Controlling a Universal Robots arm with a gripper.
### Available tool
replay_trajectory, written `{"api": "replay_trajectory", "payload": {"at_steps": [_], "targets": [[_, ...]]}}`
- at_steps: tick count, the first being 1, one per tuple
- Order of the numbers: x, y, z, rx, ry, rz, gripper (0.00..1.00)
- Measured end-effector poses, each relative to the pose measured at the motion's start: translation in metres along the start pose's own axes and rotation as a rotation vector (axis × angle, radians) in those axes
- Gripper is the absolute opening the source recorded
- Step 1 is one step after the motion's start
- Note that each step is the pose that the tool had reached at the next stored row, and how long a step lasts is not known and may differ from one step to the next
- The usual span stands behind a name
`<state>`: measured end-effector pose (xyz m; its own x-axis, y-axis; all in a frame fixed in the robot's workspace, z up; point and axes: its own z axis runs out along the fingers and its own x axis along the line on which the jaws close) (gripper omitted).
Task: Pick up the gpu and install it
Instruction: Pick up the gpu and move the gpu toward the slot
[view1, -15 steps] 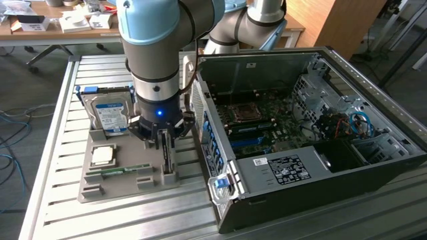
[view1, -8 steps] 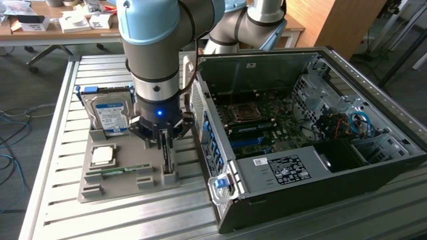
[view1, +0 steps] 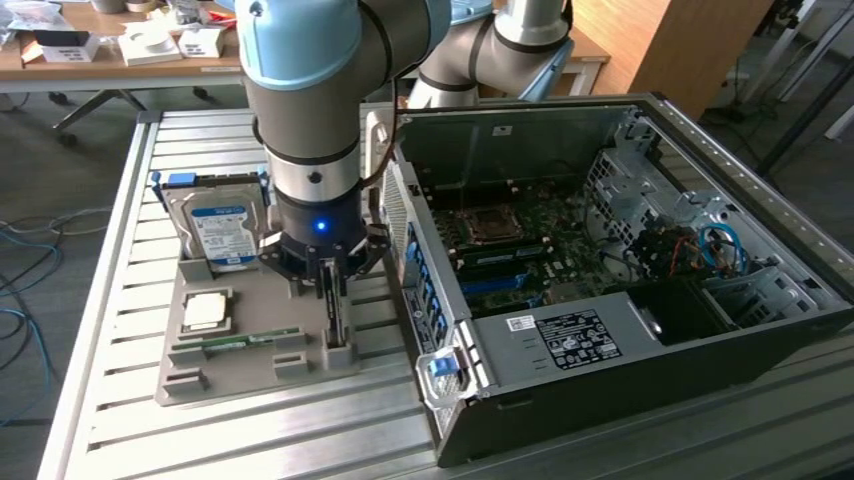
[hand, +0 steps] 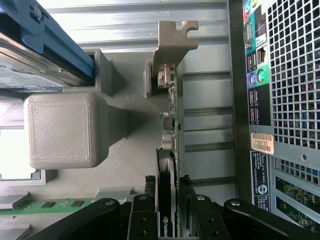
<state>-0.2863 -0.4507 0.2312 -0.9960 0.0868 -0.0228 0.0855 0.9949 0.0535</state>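
The hand (view1: 331, 292) (hand: 167, 202) pinches the gpu (view1: 336, 325) (hand: 169, 130), which stands on edge in the grey tray (view1: 200, 372) on the bench (view1: 267, 432), beside the open computer case (view1: 601, 340) at the exterior view's right.

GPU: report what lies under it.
The gpu stands on edge in the grey holder tray; its lower edge and the slot's floor are hidden.

Matt plastic tray (view1: 240, 365) (metal-bracketed gpu (hand: 168, 165))

Nvidia logo (hand: 164, 224) on gpu (hand: 166, 190)
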Motion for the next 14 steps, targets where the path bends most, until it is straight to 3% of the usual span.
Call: {"api": "replay_trajectory", "payload": {"at_steps": [14], "targets": [[0.0000,-0.0016,0.0000,0.0004,0.0001,0.000,0.33]]}}
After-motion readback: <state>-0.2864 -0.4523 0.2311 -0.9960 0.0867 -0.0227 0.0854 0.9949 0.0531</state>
